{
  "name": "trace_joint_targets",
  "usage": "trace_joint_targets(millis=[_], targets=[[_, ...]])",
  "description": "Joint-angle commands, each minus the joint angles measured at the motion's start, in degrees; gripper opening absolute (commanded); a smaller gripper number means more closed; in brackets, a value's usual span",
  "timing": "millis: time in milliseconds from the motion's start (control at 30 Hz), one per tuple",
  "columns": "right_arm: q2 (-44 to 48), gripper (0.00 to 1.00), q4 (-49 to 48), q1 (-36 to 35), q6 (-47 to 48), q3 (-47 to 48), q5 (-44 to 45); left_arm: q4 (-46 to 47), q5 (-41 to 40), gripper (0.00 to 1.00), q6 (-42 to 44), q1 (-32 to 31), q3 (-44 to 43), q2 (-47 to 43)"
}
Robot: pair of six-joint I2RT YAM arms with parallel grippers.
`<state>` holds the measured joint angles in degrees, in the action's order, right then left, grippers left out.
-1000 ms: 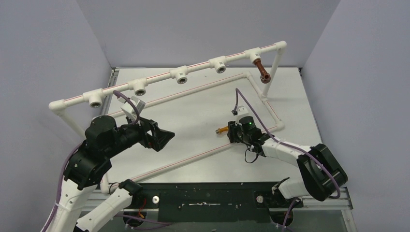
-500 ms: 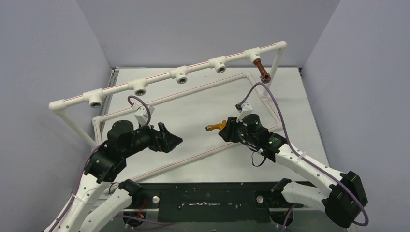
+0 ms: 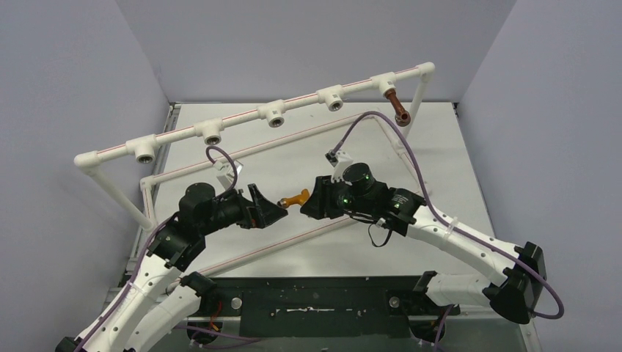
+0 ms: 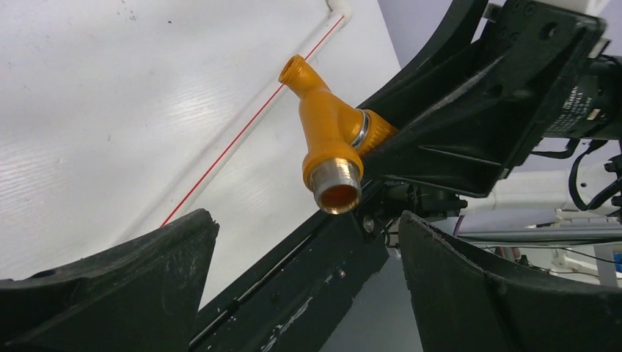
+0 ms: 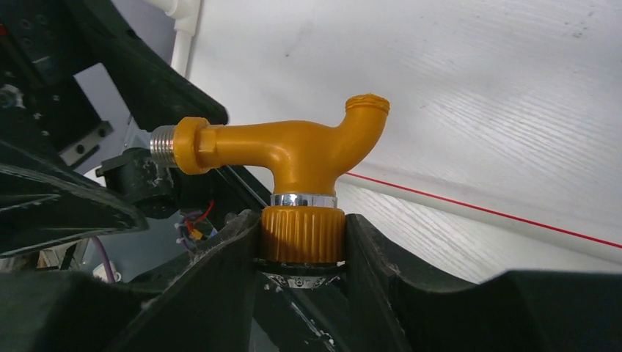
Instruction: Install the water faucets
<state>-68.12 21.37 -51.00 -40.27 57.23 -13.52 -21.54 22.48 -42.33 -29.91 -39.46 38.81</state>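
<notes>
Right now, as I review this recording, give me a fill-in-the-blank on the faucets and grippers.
The right gripper is ____ on the orange faucet.
The left gripper, facing that faucet's silver threaded end, stands ____.
Of the white pipe frame's five tee sockets, ____ hold no faucet; the reddish-brown faucet hangs from the fifth.
Missing: shut; open; four.

Right tool (image 3: 309,202) clamping orange faucet (image 3: 296,198), left tool (image 3: 276,209) spread nearby

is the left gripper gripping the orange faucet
No: in the left wrist view the left gripper has its jaws spread wide, clear of the orange faucet, which the right gripper holds by its knob.
</notes>
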Motion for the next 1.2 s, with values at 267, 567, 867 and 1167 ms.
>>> trace_joint_targets(millis=[267, 567, 867, 1167], targets=[[-7.87, 0.0, 2.77, -5.86, -2.23, 10.43, -1.67, 10.17, 3.06, 0.8, -7.16, -0.24, 4.45, -2.47], [-7.38, 0.0, 3.11, -6.24, -3.15, 10.88, 0.34, 8.81, 3.27, 0.67, -6.73, -0.24, 4.51, -2.85], [-6.47, 0.0, 2.33, -6.53, -4.78, 10.68, 0.6, 8.8, 3.68, 0.38, -6.34, -0.24, 5.01, -2.62], [-5.03, 0.05, 2.35, -7.09, -5.12, 10.19, 1.91, 9.02, 4.49, 0.0, -6.38, -0.24, 5.12, -1.87]])
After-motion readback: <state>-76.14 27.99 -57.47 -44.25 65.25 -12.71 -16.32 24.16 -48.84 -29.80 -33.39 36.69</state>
